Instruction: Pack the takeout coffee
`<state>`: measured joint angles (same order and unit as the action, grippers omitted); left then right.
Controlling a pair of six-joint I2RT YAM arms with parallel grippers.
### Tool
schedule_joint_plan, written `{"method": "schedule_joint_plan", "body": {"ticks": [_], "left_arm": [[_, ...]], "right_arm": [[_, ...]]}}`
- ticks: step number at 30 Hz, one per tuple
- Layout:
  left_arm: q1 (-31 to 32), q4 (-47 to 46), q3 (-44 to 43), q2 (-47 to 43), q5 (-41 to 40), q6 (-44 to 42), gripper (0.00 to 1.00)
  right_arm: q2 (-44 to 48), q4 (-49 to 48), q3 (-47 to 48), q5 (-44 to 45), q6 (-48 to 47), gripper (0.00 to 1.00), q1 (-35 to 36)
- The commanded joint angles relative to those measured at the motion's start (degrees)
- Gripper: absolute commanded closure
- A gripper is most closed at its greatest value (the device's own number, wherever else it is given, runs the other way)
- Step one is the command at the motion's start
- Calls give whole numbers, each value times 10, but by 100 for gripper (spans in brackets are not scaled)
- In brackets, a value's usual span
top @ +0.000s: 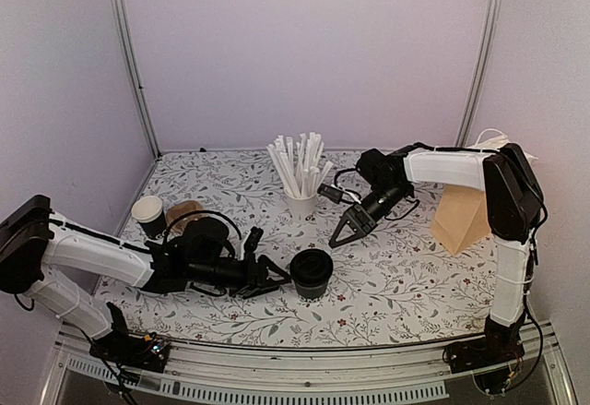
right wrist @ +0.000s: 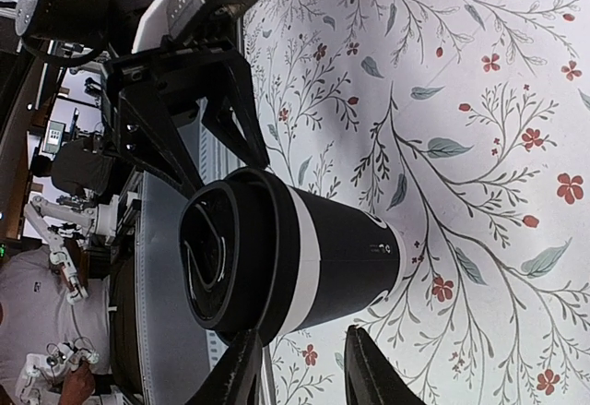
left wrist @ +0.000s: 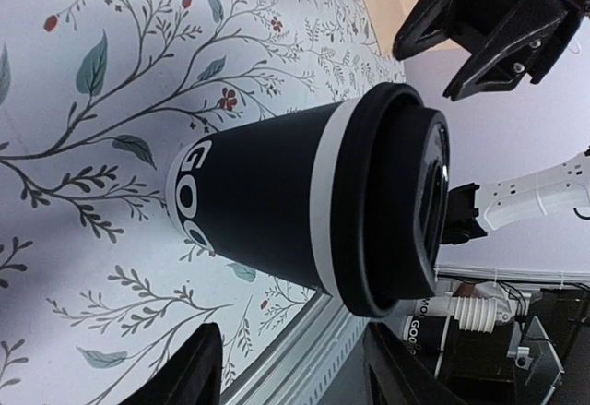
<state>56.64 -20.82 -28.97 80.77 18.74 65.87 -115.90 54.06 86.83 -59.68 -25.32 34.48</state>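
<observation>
Takeout cup point(top: 311, 274), lid point(left wrist: 396, 202) on, stands upright on the surface point(top: 415, 280); left hand point(top: 279, 277) spread just beside it, right hand point(top: 337, 238) part-spread near it, both empty: left should straddle cup below lid, squeeze softly.

Plain pale lilac walls point(top: 313, 45) met at silver metal corner posts point(top: 134, 64) behind a desk point(top: 406, 285) covered in white floral-print cloth.

The left arm point(top: 88, 256) and right arm point(top: 452, 167) are white-shelled with black joints, cables, left pincer point(top: 281, 274) and right pincer point(top: 336, 241).
</observation>
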Motion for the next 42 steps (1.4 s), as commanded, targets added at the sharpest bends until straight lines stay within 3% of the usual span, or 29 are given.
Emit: {"method": "schedule_joint_plan", "body": {"ticks": [1, 17, 30, 38, 42], "left_arm": [[5, -51, -24, 31, 39, -4, 46], [-5, -61, -11, 24, 31, -3, 47], [-24, -104, -1, 89, 63, 12, 52], [-51, -89, 34, 105, 64, 27, 57], [-60, -36, 31, 129, 57, 33, 63]], "right_arm": [[-7, 15, -4, -26, -10, 66, 5], [-24, 14, -21, -55, -15, 69, 21], [-27, -4, -42, -45, -1, 74, 25], [-44, -25, -60, -14, 23, 74, 40], [-63, -58, -87, 56, 67, 77, 49]]}}
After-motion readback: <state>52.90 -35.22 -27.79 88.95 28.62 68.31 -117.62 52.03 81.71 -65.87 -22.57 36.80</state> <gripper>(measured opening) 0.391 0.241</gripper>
